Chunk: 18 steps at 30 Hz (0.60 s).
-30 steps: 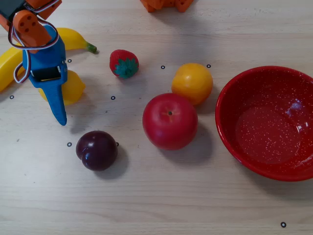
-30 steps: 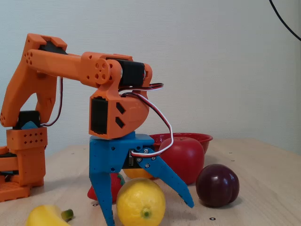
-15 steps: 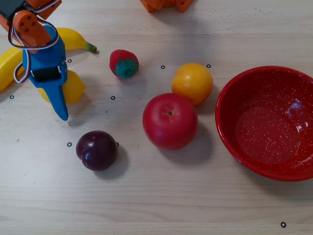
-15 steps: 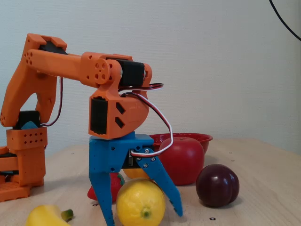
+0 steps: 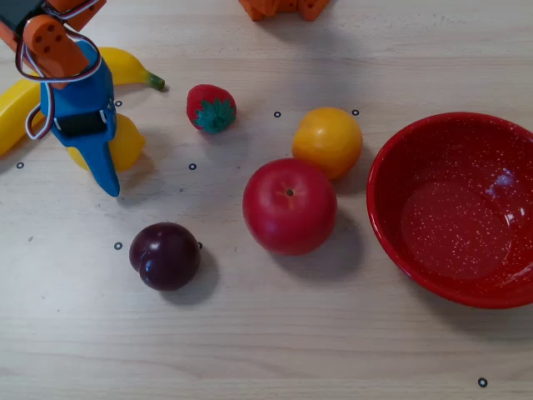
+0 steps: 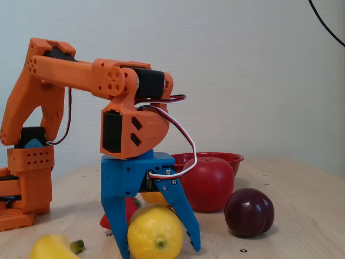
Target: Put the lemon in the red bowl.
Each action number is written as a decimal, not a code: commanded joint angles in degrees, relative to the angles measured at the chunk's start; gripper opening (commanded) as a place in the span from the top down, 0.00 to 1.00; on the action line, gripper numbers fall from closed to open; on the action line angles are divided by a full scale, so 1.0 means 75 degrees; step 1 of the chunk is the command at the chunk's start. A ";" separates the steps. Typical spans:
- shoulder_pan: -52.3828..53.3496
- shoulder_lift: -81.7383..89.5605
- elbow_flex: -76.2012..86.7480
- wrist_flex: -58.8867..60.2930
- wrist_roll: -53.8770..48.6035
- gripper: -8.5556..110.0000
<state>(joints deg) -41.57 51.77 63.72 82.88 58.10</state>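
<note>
The lemon [image 5: 130,143] [image 6: 155,233] is small and bright yellow and lies at the far left of the overhead view, partly hidden under my blue gripper [image 5: 104,158]. In the fixed view the gripper [image 6: 159,251] points down with one finger on each side of the lemon. The right finger stands clear of it, and it sits low at the table. The red speckled bowl [image 5: 391,179] is empty at the right edge of the overhead view. In the fixed view only its rim [image 6: 229,157] shows behind the apple.
Between the lemon and the bowl in the overhead view lie a strawberry [image 5: 211,108], an orange fruit [image 5: 327,140], a red apple [image 5: 289,206] and a dark plum [image 5: 165,255]. A banana [image 5: 17,112] lies just left of the gripper. The arm's orange base [image 6: 24,178] stands behind.
</note>
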 commanded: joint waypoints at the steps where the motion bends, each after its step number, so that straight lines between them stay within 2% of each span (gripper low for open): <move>1: -0.0117 0.0551 -0.0188 0.0199 0.0375 0.87; 2: -0.0105 0.0551 -0.0188 0.0211 0.0422 0.93; 8: -0.0094 0.0539 -0.0504 0.0293 0.0187 0.93; 18: 0.0375 0.1148 -0.1863 0.2039 -0.0855 0.93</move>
<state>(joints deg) -41.48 51.77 55.11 95.98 54.32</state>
